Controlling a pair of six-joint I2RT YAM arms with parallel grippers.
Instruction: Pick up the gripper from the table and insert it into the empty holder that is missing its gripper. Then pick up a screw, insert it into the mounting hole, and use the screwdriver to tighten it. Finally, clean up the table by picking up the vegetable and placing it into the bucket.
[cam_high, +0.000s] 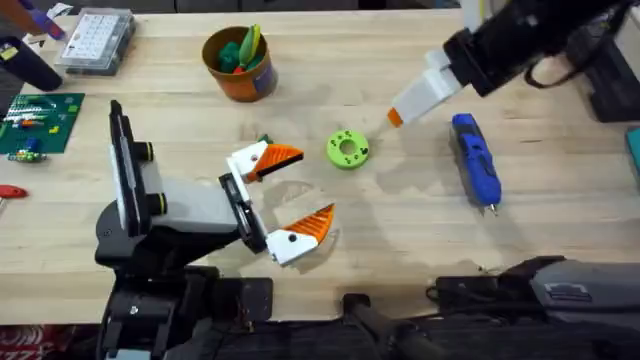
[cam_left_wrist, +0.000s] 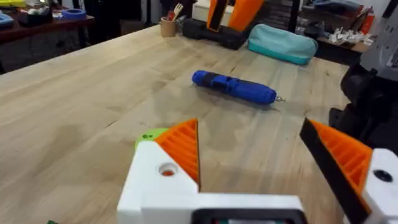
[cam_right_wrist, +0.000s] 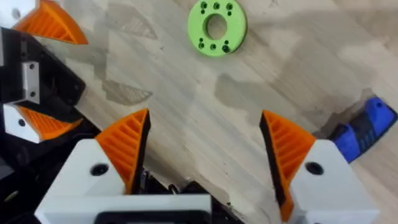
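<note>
The blue screwdriver lies on the table at the right, bit toward the front edge; it also appears in the left wrist view and the right wrist view. The orange bucket stands at the back, with a green vegetable and a yellow-green piece inside. My left gripper is open just above the table centre, empty. My right gripper, open and empty, hovers between the lime-green disc and the screwdriver. The screw stands in the lime-green disc; the holder and loose gripper are out of view.
A clear parts box and a green circuit board sit at the far left. A teal pouch and black gear occupy the right edge. Bare wood lies between the disc and the front edge.
</note>
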